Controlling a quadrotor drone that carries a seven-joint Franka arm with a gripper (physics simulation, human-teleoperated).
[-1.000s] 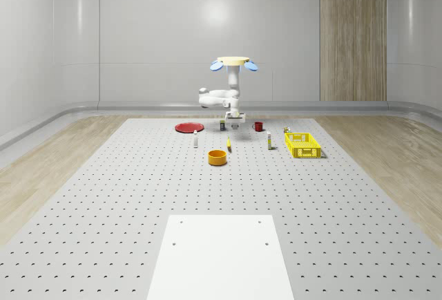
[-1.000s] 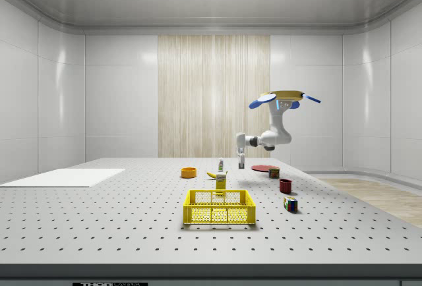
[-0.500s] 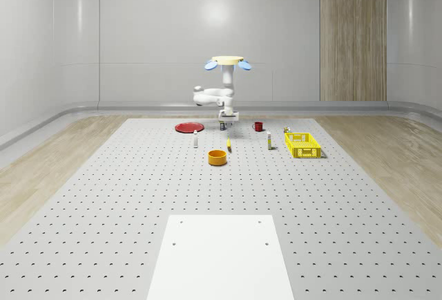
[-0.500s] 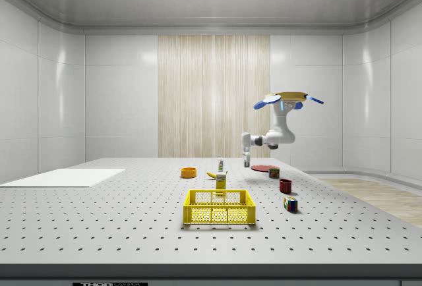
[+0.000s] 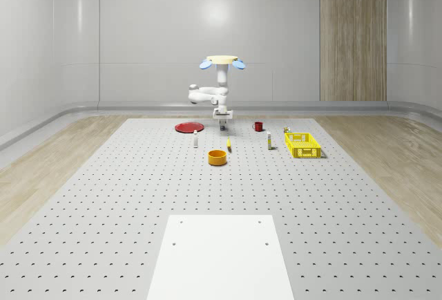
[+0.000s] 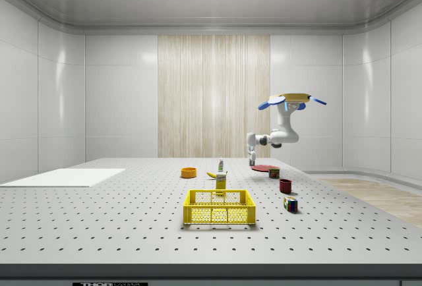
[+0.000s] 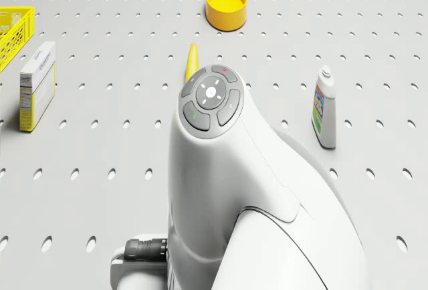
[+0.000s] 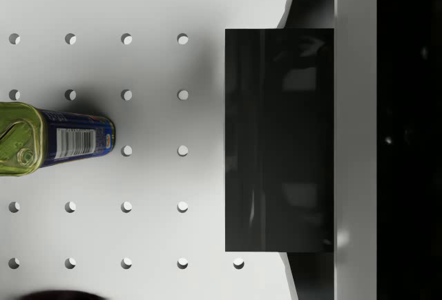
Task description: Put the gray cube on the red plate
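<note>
1. Hovering drone [image 5: 222, 60] above the far end of a perforated table [image 5: 138, 189], with white arm [image 7: 221, 170] bent downward.
2. Gripper [image 5: 222, 123] pointing straight down, clamped on the gray cube [image 8: 280, 139], which hangs clear of the table.
3. Held cube near the red plate [image 5: 188, 128], off to its right in the whole-scene view, not over it.
4. Below, just beside the cube in the wrist view, a tin can [image 8: 59, 139] standing on the table.
</note>
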